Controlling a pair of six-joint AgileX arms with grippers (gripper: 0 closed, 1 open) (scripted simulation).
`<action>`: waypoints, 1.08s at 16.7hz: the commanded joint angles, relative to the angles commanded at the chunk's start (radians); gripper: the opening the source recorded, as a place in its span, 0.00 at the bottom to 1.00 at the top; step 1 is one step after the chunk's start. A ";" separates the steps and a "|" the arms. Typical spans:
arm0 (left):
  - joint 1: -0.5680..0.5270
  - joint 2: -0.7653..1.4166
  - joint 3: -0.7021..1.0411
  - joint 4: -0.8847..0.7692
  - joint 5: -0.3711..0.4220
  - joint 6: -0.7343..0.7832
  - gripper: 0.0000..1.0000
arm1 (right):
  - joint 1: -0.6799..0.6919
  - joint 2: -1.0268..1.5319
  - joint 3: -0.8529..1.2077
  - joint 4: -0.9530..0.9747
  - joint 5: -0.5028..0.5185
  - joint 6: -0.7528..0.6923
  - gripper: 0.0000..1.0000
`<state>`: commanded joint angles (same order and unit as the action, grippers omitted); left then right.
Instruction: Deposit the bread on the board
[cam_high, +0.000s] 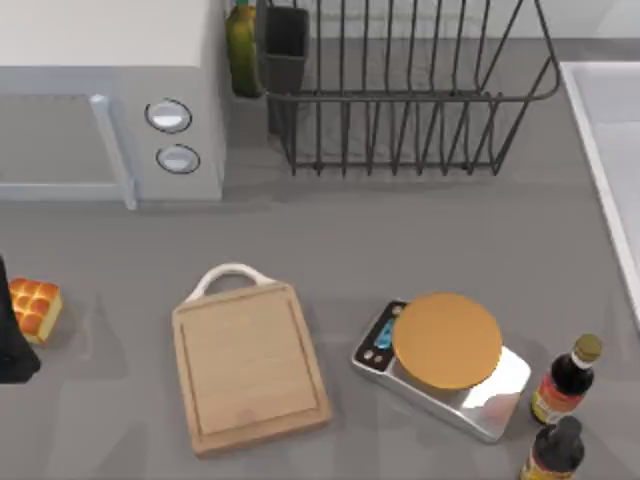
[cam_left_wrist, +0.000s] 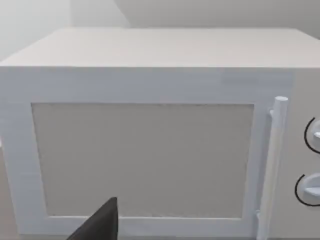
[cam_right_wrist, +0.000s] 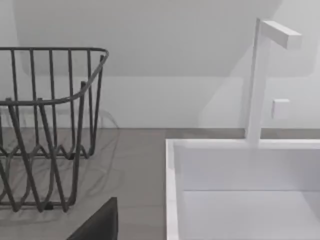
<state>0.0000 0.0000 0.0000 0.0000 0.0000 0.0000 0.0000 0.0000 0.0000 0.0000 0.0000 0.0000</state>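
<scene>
glossy, bumpy bread (cam_high: 34, 308) sits left of the board (cam_high: 250, 367) — bare table between; left gripper (cam_high: 12, 340) beside the bread — grip state unclear.

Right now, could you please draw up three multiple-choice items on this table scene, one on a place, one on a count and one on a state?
1. Where does the bread lie?
A. on the board
B. on the table near its left edge
C. on the scale's plate

2. How many dark sauce bottles stand at the table's lower right?
A. one
B. two
C. four

3. What is the state of the board?
A. bare, with nothing on it
B. carrying the bread
C. propped up in the dish rack

Answers:
1. B, since the top view shows the loaf on the grey table, left of the board and apart from it.
2. B, since two bottles stand right of the scale.
3. A, since the board lies flat and its wooden face carries nothing.
</scene>
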 joint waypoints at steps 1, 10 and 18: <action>0.000 0.000 0.000 0.000 0.000 0.000 1.00 | 0.000 0.000 0.000 0.000 0.000 0.000 1.00; 0.006 0.383 0.305 -0.236 -0.002 0.058 1.00 | 0.000 0.000 0.000 0.000 0.000 0.000 1.00; 0.011 1.236 0.805 -0.673 0.002 0.159 1.00 | 0.000 0.000 0.000 0.000 0.000 0.000 1.00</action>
<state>0.0112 1.2356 0.8050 -0.6733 0.0025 0.1590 0.0000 0.0000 0.0000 0.0000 0.0000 0.0000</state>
